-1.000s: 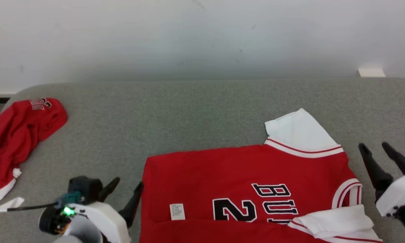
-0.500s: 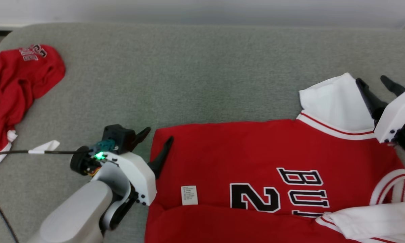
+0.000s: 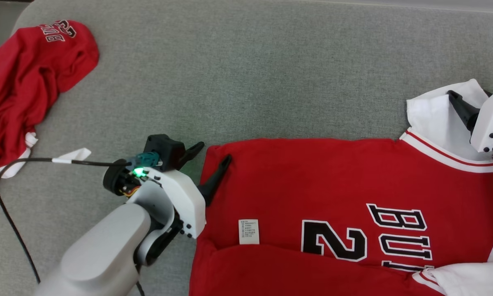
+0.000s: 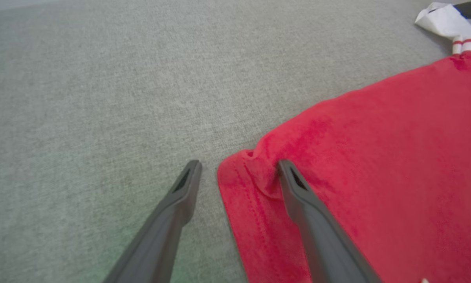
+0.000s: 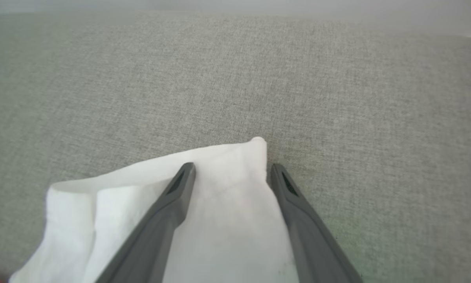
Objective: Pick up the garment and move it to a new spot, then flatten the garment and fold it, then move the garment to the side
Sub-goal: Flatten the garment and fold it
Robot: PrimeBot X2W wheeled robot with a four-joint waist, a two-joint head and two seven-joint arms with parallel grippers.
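Observation:
The garment is a red jersey (image 3: 312,176) with black lettering, lying flat on the grey cushioned surface (image 3: 271,74), its near part folded over. My left gripper (image 3: 214,151) is open at its far left hem corner. In the left wrist view that gripper (image 4: 239,163) straddles the red corner (image 4: 247,177), one finger on the fabric and the other on bare grey. My right gripper (image 3: 470,92) is open over the white sleeve (image 3: 431,115). The right wrist view has that gripper (image 5: 232,167) with the sleeve's corner (image 5: 235,184) between its fingers.
A second red garment (image 3: 32,82) lies crumpled at the far left. A black cable (image 3: 8,205) with a white tag (image 3: 71,155) runs from my left wrist across the surface. Another white sleeve (image 3: 468,279) lies at the lower right. Bare grey surface stretches beyond the jersey.
The head camera has tilted down, so the whole picture shifted. Both grippers have reached forward: the left to the jersey's far hem corner, the right over the white sleeve. Both stay open.

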